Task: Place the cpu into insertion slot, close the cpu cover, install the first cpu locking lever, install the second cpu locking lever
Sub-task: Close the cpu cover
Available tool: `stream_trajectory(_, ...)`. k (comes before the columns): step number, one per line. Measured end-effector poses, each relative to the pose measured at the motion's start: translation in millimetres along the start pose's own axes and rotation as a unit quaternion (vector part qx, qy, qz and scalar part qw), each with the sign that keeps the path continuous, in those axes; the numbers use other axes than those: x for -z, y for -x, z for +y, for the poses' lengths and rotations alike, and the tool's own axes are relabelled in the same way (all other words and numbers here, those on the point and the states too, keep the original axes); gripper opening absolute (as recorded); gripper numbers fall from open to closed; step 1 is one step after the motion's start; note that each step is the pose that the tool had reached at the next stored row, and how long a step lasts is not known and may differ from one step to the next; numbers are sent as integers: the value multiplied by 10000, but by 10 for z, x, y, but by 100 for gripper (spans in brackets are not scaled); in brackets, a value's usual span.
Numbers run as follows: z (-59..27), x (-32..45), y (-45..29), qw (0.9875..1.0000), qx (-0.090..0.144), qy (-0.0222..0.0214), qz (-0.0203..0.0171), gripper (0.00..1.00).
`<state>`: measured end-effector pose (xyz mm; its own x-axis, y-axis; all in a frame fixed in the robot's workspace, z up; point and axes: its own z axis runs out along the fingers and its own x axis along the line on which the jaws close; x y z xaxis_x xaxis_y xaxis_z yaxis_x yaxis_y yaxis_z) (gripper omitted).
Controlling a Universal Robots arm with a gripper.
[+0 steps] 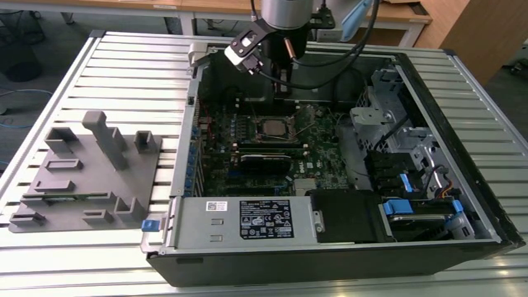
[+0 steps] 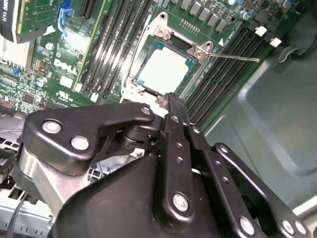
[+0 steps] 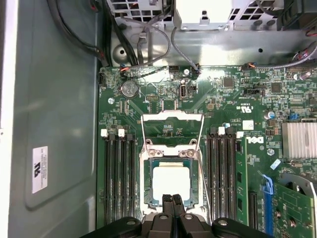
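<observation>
Gripper [image 3: 171, 199]: fingers drawn tight together, tip against tip, with nothing held between them. It hangs inside the open computer case [image 1: 462, 117].
Cpu [image 3: 171, 181]: pale silver square lying flat in the insertion slot [image 3: 144, 196]. It sits just below and ahead of the fingertips and is not touched by them.
Cpu cover [image 3: 171, 154]: silvery frame that is still swung up off the chip, with the chip's top uncovered.
Locking lever [image 2: 233, 56]: thin wire rod jutting sideways from the socket's corner, out beyond the fingertips and across the neighbouring slots.
Memory slots [image 3: 119, 178]: long black rows on both sides of the socket, running alongside the closed fingers.
Power-supply box [image 1: 247, 219]: grey and labelled, at the end of the case far from the gripper.
Grey fixture [image 1: 83, 173]: stands on the slatted table [image 1: 123, 68] outside the case, well apart from the gripper, toward the exterior view's left.
</observation>
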<state>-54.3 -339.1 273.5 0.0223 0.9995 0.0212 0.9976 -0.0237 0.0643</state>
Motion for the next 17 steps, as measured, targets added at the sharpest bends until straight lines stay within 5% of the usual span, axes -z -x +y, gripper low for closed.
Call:
stream_trajectory(5,43,1,-1,10000,0,0,0,11)
stream_trajectory(17,467,-28,-10,10000,0,-1,0,11)
